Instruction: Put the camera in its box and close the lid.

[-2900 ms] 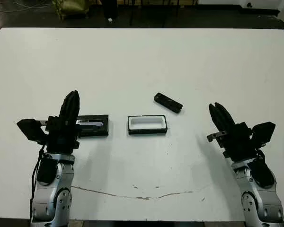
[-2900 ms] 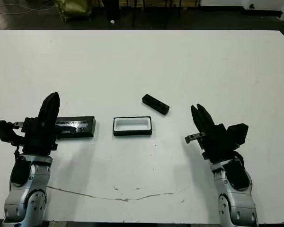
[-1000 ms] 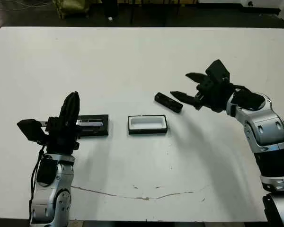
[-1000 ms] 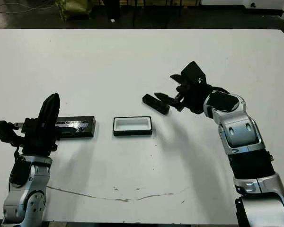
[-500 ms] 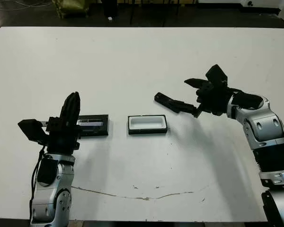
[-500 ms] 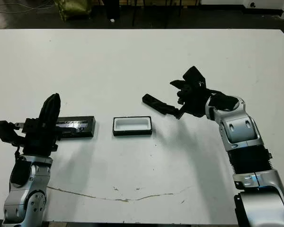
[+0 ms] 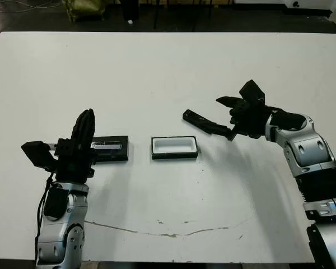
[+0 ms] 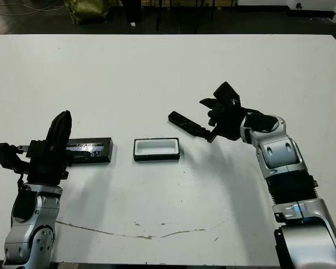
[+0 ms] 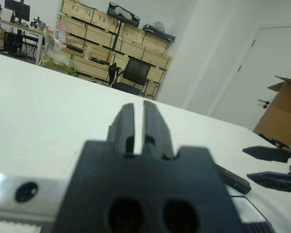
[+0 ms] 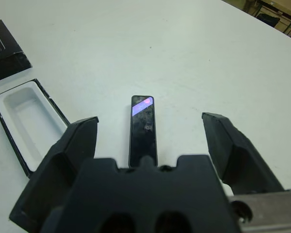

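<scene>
Right gripper [image 10: 150,141] spread wide, its fingers straddling the camera [image 10: 143,130] on the white table [image 7: 157,73], gripping nothing; camera lies at two o'clock from the white-lined box [image 7: 174,148]; lid [image 7: 109,149] at nine o'clock of the box; left gripper [image 7: 85,126] pressed closed, empty, beside the lid.

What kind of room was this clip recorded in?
Probably a lab or workshop storeroom rather than a home. Beyond the white table, the left wrist view shows stacked wooden crates, an office chair, a cardboard box and a plain white door.
</scene>
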Motion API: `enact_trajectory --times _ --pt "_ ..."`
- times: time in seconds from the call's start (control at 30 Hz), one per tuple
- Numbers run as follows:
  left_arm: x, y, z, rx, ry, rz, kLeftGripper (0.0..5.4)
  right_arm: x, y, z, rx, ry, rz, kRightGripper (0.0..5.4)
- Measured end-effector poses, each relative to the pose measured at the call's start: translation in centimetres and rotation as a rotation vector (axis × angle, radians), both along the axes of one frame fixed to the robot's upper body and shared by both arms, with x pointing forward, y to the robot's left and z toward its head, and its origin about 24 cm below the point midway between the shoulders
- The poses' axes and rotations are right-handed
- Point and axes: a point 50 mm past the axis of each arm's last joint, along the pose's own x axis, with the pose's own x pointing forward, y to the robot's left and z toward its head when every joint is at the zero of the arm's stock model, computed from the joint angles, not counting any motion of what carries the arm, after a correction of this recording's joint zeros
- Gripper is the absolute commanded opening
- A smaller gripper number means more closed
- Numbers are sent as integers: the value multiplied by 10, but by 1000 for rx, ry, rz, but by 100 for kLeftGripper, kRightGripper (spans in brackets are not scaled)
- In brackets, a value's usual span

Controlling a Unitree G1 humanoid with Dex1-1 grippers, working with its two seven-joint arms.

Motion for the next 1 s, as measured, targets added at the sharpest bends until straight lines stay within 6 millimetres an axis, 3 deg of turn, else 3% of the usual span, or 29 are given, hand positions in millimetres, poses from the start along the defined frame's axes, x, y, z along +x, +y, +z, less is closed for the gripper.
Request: enact_trajectory --times 0.2,0.37,0.7,0.9,1.0 --pt "0 0 0 3 1 1 0 2 0 -6 -22 18 -1 499" --pt "0 0 0 2 0 -1 0 4 2 -11 -30 40 0 438" --pt "0 0 0 16 3 4 0 8 0 -25 -50 67 4 478" --pt "0 0 -1 12 3 3 0 9 -1 -36 -82 66 15 363" --pt "0 0 -1 12 4 3 0 11 0 -38 -79 71 17 361"
